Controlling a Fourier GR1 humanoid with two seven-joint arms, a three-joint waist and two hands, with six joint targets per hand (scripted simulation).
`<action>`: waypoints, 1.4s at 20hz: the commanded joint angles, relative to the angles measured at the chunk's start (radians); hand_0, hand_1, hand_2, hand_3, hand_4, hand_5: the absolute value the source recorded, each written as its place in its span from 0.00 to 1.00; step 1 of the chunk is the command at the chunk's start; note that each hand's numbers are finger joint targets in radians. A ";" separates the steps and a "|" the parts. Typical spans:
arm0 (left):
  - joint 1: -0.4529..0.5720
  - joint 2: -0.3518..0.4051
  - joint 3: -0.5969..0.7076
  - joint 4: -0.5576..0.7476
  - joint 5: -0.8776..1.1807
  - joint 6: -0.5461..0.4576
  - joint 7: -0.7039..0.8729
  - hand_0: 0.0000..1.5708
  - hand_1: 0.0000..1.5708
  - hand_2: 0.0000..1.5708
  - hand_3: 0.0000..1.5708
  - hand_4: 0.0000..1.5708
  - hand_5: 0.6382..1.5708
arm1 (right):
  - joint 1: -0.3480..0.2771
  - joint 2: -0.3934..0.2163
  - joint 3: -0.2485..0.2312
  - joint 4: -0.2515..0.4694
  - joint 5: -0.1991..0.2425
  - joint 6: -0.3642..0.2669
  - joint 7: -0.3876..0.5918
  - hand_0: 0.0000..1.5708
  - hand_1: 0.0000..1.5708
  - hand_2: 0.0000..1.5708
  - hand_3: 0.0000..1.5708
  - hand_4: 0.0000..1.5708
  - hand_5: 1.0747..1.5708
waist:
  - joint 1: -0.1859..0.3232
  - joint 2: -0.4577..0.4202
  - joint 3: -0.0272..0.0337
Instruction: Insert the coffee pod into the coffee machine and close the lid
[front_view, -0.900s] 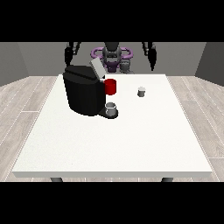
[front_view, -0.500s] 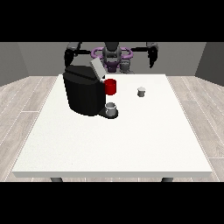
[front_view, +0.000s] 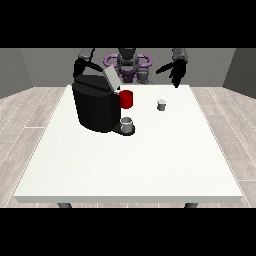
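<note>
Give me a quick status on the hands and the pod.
Hand at view's right open, above table's far edge. Coffee pod untouched on table. Coffee machine lid up. Path unobstructed.

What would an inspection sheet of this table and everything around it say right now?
Surface: white table, wide bare area toward the camera.
Job's things: black coffee machine at the view's left, lid raised; small pale coffee pod standing apart to its right; grey cup on the machine's base; red part on its front.
Clutter: nothing seen.
Robot hands: robot hand at the view's right raised above the table's far edge, fingers pointing down, holding nothing; robot hand at the view's left behind the machine, fingers unclear.
Cables: nothing seen.
Surroundings: wood-look floor, grey walls.
</note>
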 joint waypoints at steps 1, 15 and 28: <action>-0.082 0.075 0.026 0.114 -0.052 -0.038 -0.019 0.00 0.00 0.00 0.00 0.00 1.00 | -0.015 0.056 0.070 -0.028 0.048 -0.036 0.037 0.00 0.00 0.00 0.00 0.00 1.00 | -0.043 0.036 -0.0006; -0.238 0.039 -0.008 0.449 -0.262 0.051 -0.083 0.00 0.00 0.19 0.00 0.00 1.00 | -0.102 0.020 0.016 0.054 -0.033 0.035 0.077 0.00 0.00 0.00 0.00 0.00 1.00 | -0.073 0.114 -0.0003; -0.332 -0.030 -0.142 0.533 -0.522 0.180 -0.108 0.59 0.59 0.65 0.54 0.26 1.00 | -0.217 0.042 -0.009 0.266 0.021 -0.042 0.032 0.00 0.00 0.00 0.00 0.00 1.00 | -0.003 0.116 0.0001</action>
